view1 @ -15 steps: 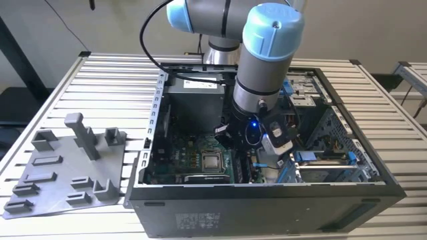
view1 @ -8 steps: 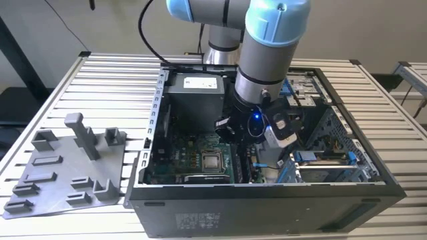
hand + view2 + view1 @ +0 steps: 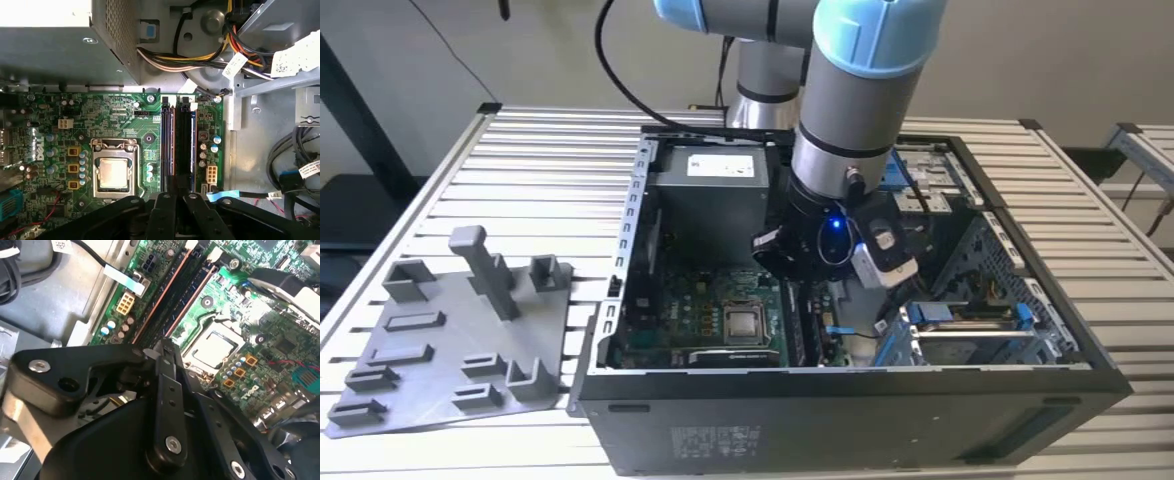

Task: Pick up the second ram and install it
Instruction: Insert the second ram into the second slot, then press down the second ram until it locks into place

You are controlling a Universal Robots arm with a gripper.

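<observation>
Arm: 1 robot arm (image 3: 854, 90) with blue joints reaches down into an open computer case (image 3: 854, 390).
Gripper: the gripper (image 3: 176, 197) is low over the green board (image 3: 60, 145), over the middle of the memory slots (image 3: 167, 145).
Gripper state: it is narrow, but I cannot tell if it is holding something.
Second ram: the second ram (image 3: 183, 145) is a long dark stick that sits along the slots on the board. It runs straight under the gripper. In the second wrist view the second ram (image 3: 180, 295) shows just beside the gripper (image 3: 165, 350).
Touching: I cannot tell if the gripper touches the stick.
Chip: a square silver chip (image 3: 112, 172) lies flat on the board, near the slots.
Tray: a gray plastic tray (image 3: 414, 370) with raised blocks lies on the slatted table (image 3: 547, 180), at the exterior view's left of the case.
</observation>
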